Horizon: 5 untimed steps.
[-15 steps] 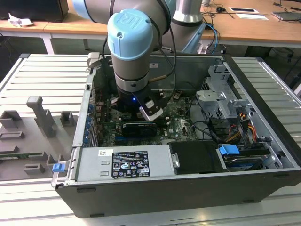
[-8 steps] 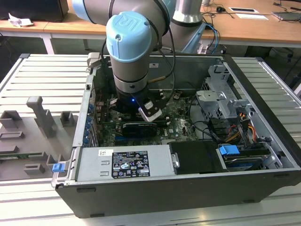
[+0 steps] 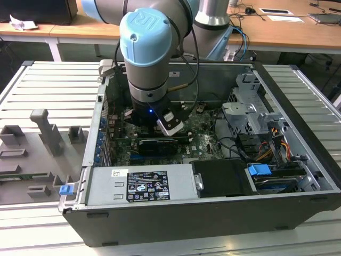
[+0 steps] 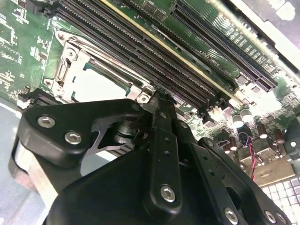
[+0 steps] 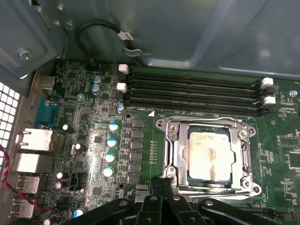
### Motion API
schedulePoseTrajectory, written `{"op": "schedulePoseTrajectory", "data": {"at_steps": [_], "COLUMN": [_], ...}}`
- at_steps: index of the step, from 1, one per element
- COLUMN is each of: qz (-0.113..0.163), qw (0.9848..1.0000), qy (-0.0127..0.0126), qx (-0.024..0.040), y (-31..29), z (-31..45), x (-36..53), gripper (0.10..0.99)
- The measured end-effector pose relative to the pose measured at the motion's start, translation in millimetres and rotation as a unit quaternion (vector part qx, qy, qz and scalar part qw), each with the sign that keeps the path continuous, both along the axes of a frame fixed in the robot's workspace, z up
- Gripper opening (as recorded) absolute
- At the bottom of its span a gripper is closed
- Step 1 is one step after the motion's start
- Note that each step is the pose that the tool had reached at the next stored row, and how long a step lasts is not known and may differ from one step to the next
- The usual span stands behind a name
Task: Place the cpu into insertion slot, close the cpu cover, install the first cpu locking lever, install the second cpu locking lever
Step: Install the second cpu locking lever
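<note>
Sitting flat in its socket (image 5: 209, 155), the chip (image 5: 208, 154) already shows its pale metal top through the window of the silver cover plate (image 5: 176, 154), which looks to lie down over the socket, so placing the chip and closing the cover appear done. Whether either locking lever along the socket's sides is hooked home I cannot tell, so I judge those two steps still open. The claw (image 5: 161, 187) hangs just beside the socket's near edge with its black fingers (image 5: 154, 185) drawn close together, gripping nothing that I can make out; in the second wrist view the fingertip (image 4: 161, 101) stands right at the socket's corner. Beyond the socket run the long black memory slots (image 5: 192, 93), empty, on the green board (image 5: 84, 122). All of this lies inside the open computer case (image 3: 176, 218), which also holds the grey power box (image 3: 141, 184) and a tangle of cables, on the ribbed table (image 3: 48, 90).
</note>
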<state>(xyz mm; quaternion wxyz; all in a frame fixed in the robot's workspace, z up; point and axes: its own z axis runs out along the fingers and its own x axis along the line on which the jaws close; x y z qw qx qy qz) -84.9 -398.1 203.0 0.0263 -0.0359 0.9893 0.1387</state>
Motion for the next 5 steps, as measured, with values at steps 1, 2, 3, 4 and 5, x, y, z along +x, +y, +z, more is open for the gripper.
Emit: {"op": "schedulePoseTrajectory", "data": {"at_steps": [1,2,3,4,5], "qz": [0.0,0.0,0.0,0.0,0.0], "qw": [1.0,1.0,1.0,1.0,1.0], "qy": [0.0,0.0,0.0,-0.0001,-0.0002], "qx": [0.0001,0.0001,0.0001,0.0002,0.0002], "y": [0.0,0.1,0.1,0.1,0.1], "z": [0.5,0.9,1.6,3.7,3.7], "x": [0.0,0.0,0.0,0.1,0.1], "gripper": [0.106,0.106,0.106,0.106,0.106]}}
